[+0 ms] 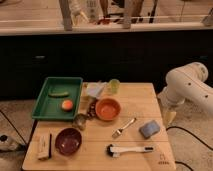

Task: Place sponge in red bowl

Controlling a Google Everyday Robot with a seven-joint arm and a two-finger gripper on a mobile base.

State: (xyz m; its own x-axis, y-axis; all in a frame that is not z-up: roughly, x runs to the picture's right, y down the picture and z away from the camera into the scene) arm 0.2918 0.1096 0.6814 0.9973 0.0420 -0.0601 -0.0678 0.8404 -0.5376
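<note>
A wooden surface [140, 95] stands before dark cabinets [100, 55]. A blue-grey sponge [149, 129] lies near its right edge, beside a fork [123, 128]. The dark red bowl [68, 140] sits well apart, at the front left. The robot's claw [170, 116] hangs just off the right edge, near the sponge; whether it is spread or pressed together cannot be told.

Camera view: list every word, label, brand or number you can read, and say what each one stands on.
No text can be read.
A small dark mark at the front right corner of the table: too blurred to read.
The gripper, hanging beside the table's right edge: no lettering visible.
</note>
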